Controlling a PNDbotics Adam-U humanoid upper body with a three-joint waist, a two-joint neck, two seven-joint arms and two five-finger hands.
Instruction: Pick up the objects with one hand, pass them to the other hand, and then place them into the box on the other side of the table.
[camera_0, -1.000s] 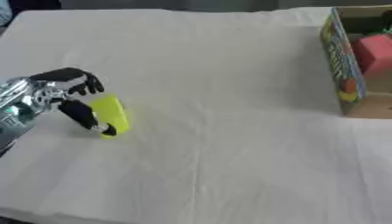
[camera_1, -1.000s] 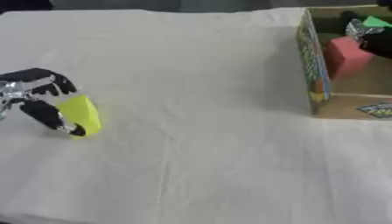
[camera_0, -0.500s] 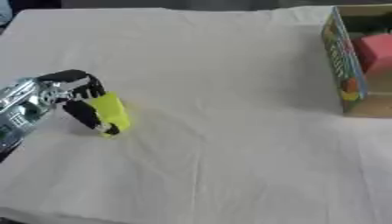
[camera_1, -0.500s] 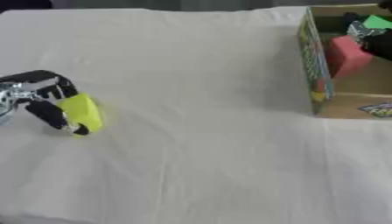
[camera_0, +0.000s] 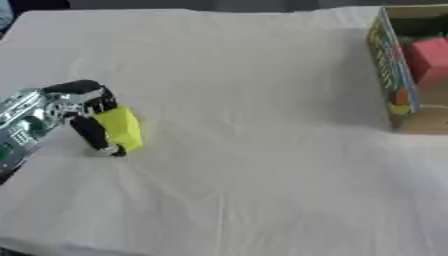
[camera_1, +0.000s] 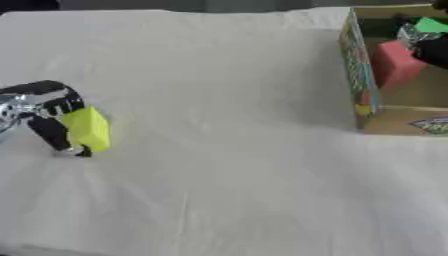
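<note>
A yellow block (camera_0: 119, 128) rests on the white cloth at the left, and my left hand (camera_0: 80, 99) is shut on it, with fingers curled over its top and the thumb (camera_0: 92, 135) down its near side. At the right stands an open cardboard box (camera_1: 360, 75) holding a pink-red block (camera_1: 394, 62) and something green (camera_1: 430, 24). My right hand (camera_1: 429, 46) shows dark and silver over the box at the right edge of the right eye view. Its fingers are not clear.
A white cloth (camera_0: 245, 165) covers the table from the left hand across to the box. The box's printed wall (camera_0: 389, 75) faces the middle of the table.
The yellow block has tipped a little more upright in my left hand. The hand has hardly shifted, and the box stays put.
</note>
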